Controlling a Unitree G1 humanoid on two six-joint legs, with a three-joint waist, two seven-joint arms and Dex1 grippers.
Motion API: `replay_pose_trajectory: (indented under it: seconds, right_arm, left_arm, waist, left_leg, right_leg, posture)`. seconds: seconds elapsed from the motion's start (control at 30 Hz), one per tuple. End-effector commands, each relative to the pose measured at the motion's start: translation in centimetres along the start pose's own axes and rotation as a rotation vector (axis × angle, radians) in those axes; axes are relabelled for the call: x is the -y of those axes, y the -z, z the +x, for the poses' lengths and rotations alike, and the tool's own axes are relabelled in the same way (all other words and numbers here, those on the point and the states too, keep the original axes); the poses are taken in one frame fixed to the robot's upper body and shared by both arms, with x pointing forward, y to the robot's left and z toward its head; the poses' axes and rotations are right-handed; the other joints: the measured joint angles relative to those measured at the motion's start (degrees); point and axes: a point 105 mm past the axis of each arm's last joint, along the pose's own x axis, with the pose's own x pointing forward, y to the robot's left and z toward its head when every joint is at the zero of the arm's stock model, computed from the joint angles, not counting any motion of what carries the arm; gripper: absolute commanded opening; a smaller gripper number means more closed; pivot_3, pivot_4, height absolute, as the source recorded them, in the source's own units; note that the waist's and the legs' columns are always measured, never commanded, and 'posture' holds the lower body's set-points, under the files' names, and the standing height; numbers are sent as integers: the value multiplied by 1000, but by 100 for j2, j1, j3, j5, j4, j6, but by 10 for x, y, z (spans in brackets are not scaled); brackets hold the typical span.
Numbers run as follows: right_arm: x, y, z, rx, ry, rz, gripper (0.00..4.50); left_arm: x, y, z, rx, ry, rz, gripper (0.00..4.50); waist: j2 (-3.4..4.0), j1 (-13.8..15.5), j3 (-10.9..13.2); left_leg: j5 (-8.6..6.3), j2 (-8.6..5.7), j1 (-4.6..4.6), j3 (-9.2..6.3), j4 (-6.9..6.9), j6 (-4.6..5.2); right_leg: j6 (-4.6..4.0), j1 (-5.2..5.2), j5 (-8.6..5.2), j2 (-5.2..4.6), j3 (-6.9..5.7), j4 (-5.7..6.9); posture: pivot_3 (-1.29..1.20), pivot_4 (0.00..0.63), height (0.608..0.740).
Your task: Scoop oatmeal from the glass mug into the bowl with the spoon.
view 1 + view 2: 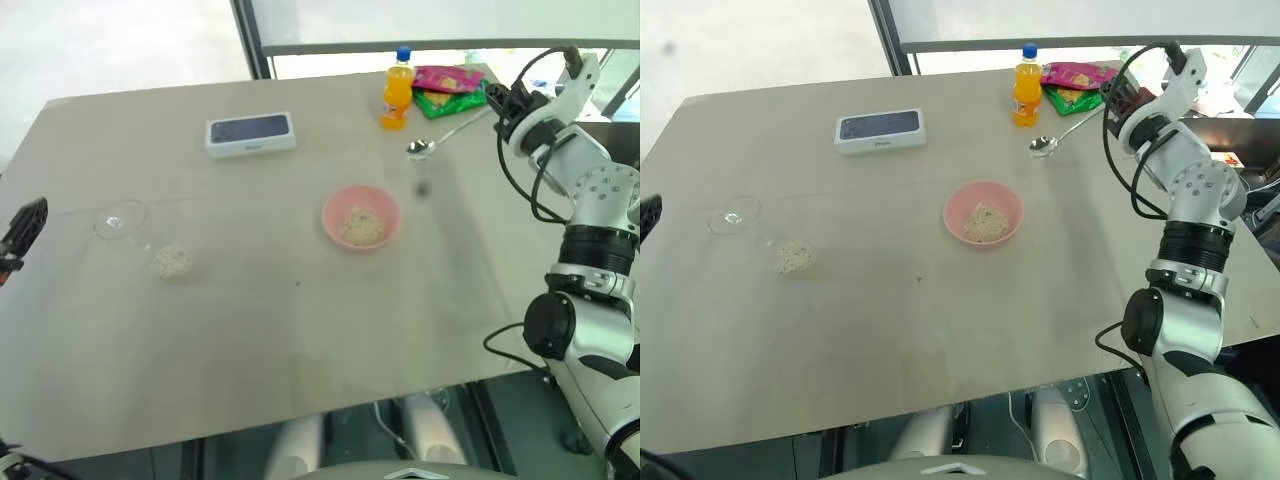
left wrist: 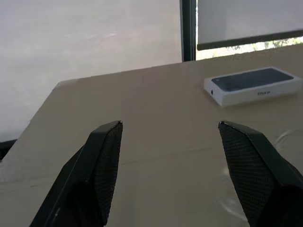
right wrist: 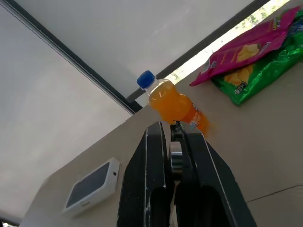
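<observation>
The glass mug (image 1: 135,235) seems to lie on its side at the table's left, with oatmeal (image 1: 172,262) heaped on the table by its near end. The pink bowl (image 1: 361,217) sits mid-table with more oatmeal (image 1: 362,226) inside. Above the far right of the table my right gripper (image 1: 497,105) is shut on the handle of the spoon (image 1: 440,134). The spoon's small bowl hangs over the table, toward the pink bowl. In the right wrist view the right gripper (image 3: 171,125) pinches the metal handle. My left gripper (image 2: 169,125) is open and holds nothing. It hovers at the table's left edge (image 1: 22,232), apart from the mug.
A white phone box (image 1: 250,133) lies at the far middle. An orange drink bottle (image 1: 397,92) stands at the far right, beside pink and green snack bags (image 1: 450,88). The table's front edge (image 1: 300,420) runs close to me.
</observation>
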Motion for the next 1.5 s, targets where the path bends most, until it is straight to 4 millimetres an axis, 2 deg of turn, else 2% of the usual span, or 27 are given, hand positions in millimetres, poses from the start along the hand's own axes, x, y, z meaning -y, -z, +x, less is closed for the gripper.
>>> replay_pose_trajectory:
  seconds: [0.03, 0.17, 0.33, 0.57, 0.77, 1.37, 1.47, 1.5]
  right_arm:
    - [-12, -23, -10, 80, -39, -22, 0]
    - [-12, -24, -13, 87, -35, -19, 0]
    - [-12, -25, -16, 96, -30, -15, 0]
    - [-13, -25, -22, 102, -32, -19, 0]
    - [-10, -23, -27, 106, -16, -15, 0]
    - [-14, -15, -28, 94, -21, -19, 0]
    - [-15, -15, -28, 93, -23, -20, 0]
    - [-15, -15, -28, 92, -24, -21, 0]
  left_arm:
    - [0, 10, 0, -50, 49, 77, 3325]
    - [7, 32, 8, -114, 112, 89, 3325]
    - [7, 49, 21, -166, 134, 103, 3325]
    - [28, 53, 48, -156, 211, 100, 3325]
    - [36, 53, 61, -145, 228, 85, 3325]
    - [60, 57, 84, -128, 245, 62, 3325]
    - [61, 57, 85, -123, 242, 58, 2571]
    - [61, 57, 86, -124, 240, 58, 2156]
  waist:
    - [2, 14, 1]
    - [3, 17, 2]
    - [3, 19, 2]
    - [3, 26, 2]
    - [3, 6, 2]
    - [3, 0, 2]
    - [3, -5, 2]
    - [3, -6, 2]
  left_leg:
    - [0, 0, 0, 0, 0, 1]
    - [-1, 4, 1, -1, -1, 2]
    - [-2, 4, 0, -3, -1, 3]
    - [-2, 0, 0, -2, -2, 3]
    - [-2, 0, -1, -1, -2, 4]
    - [-2, -3, -2, -1, 0, 4]
    - [-2, -4, -1, -1, 0, 4]
    - [-2, -4, -1, -1, 0, 4]
  right_leg:
    - [0, 0, 0, -1, 0, 0]
    - [0, 0, 0, -4, -1, 3]
    - [0, -1, 0, -5, -3, 3]
    - [0, -2, 1, -14, -3, 4]
    - [0, -3, 1, -15, -2, 5]
    - [1, -4, 1, -13, -3, 7]
    - [1, -4, 1, -13, -2, 8]
    - [1, -4, 1, -13, -3, 8]
  posture:
    - [0, 150, 740]
    - [0, 150, 740]
    - [0, 150, 740]
    - [0, 150, 740]
    - [0, 150, 740]
    - [0, 150, 740]
    - [0, 150, 740]
    - [0, 150, 740]
